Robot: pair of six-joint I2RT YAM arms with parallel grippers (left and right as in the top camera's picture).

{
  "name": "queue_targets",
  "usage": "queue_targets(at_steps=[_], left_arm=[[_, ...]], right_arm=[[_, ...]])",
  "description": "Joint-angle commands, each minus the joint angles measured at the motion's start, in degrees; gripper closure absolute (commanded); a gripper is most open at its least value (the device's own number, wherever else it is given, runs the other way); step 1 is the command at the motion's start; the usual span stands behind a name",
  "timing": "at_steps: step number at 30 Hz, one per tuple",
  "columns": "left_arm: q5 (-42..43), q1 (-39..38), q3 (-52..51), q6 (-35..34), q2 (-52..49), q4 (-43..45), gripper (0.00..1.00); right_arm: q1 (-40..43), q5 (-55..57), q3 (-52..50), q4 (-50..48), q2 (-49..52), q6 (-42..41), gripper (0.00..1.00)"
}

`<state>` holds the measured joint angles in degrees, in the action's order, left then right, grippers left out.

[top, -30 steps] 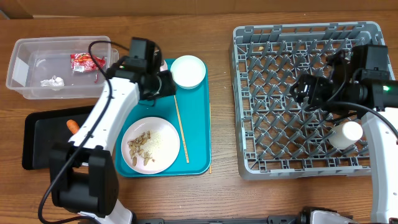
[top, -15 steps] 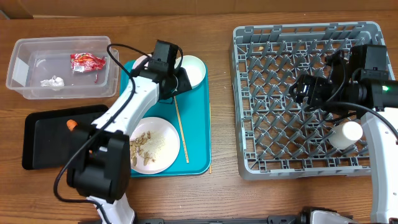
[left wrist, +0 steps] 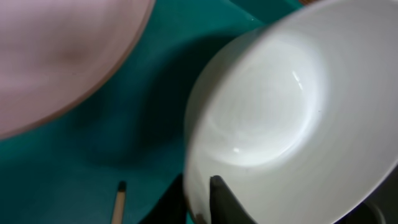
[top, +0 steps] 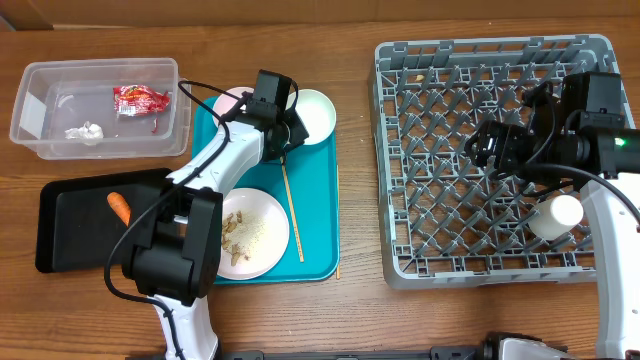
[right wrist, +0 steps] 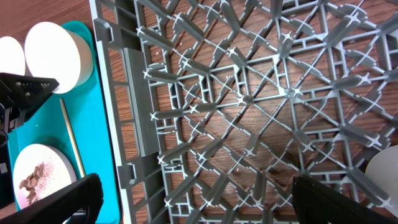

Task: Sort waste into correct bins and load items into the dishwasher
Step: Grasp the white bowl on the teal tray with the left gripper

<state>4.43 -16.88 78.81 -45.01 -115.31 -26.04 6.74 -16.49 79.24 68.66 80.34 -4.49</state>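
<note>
My left gripper [top: 290, 131] [left wrist: 198, 178] is shut on the near rim of a white bowl [top: 314, 112] [left wrist: 280, 112] at the back of the teal tray [top: 318, 210]. One finger is inside the bowl and the other outside. A second, pinkish-white bowl [top: 231, 100] [left wrist: 56, 56] sits just left of it. A white plate [top: 262, 238] holds beige food scraps [top: 235, 232], and a chopstick [top: 292, 205] lies beside it. The grey dish rack [top: 470, 60] [right wrist: 249, 99] holds a white cup [top: 558, 215]. Above the rack my right gripper [top: 490, 148] [right wrist: 196, 199] hangs open and empty.
A clear tub [top: 30, 105] at the back left holds a red wrapper [top: 140, 98] and a white tissue [top: 86, 131]. In front of the tub a black tray [top: 70, 235] holds an orange carrot [top: 120, 207]. Bare wood separates the teal tray from the rack.
My left arm swung right from beside the tub to the white bowl, and its jaws closed on the rim. The right arm stayed still.
</note>
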Motion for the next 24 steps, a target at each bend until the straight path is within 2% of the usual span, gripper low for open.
queue_targets(at_steps=[1,7,15,21,24], left_arm=[[0.81,0.02,0.44,0.20,-0.83,0.39,0.96],[9.07,0.04,0.87,3.93,0.00,0.11,0.96],[9.99,-1.90,0.90,12.41,11.54,-2.36,0.96],[10.23,-8.74,0.90,12.87,14.93,-2.21,0.96],[10.43,-12.50,0.90,12.17,14.93,-2.14,0.96]], right_arm=[[-0.09,-0.07,1.40,0.04,0.04,0.26,0.00],[-0.09,2.32,1.40,0.68,0.04,0.24,0.00],[-0.11,-0.33,1.40,-0.35,0.04,0.24,0.00],[-2.64,-6.49,1.40,-3.78,0.04,-0.02,0.16],[-5.88,-5.40,1.40,-5.46,0.11,-0.04,0.30]])
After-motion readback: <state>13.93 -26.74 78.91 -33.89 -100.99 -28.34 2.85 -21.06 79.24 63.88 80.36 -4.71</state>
